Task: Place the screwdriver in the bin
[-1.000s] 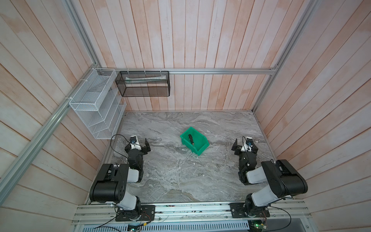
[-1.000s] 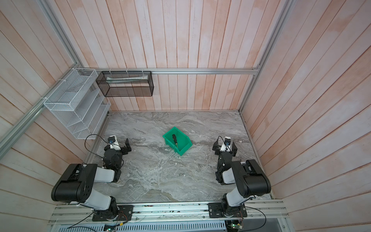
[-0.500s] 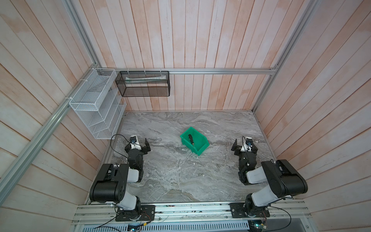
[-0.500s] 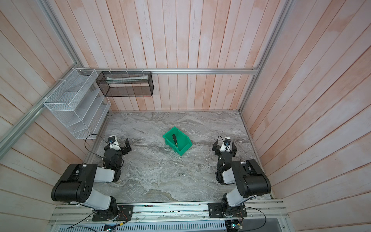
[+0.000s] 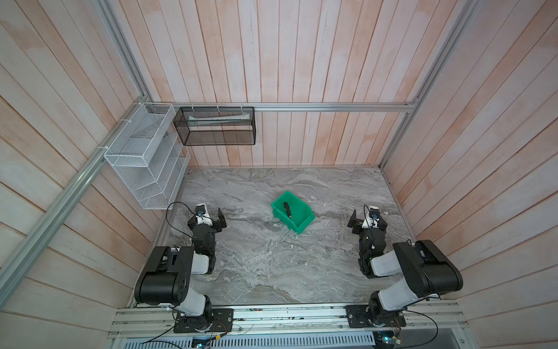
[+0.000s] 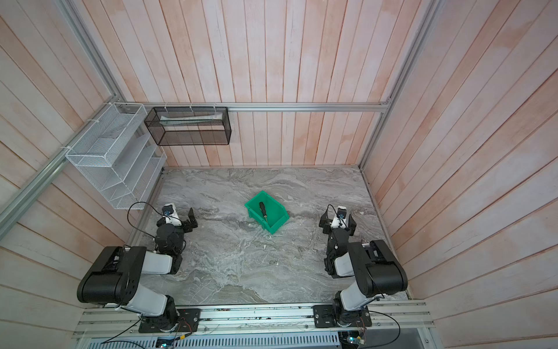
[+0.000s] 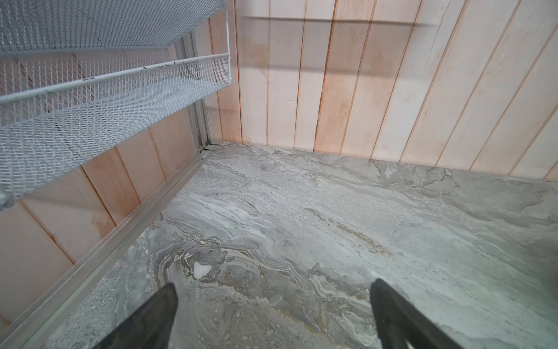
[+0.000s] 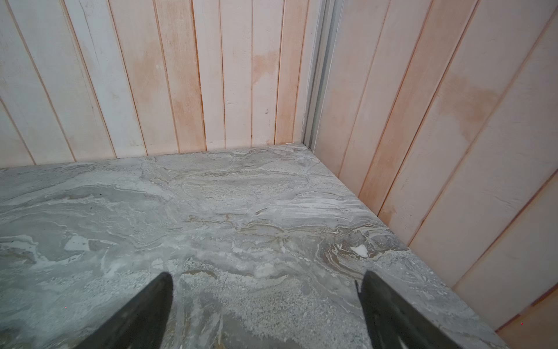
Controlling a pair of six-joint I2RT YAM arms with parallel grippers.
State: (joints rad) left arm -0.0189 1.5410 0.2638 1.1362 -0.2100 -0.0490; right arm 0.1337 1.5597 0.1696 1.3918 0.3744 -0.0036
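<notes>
Nothing had moved; the screwdriver lay in the bin, left gripper and right gripper open, empty; task looked done, no move needed

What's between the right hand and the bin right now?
Only bare marble tabletop: in both top views the stretch from the right hand to the green bin, screwdriver inside, holds no object.
</notes>
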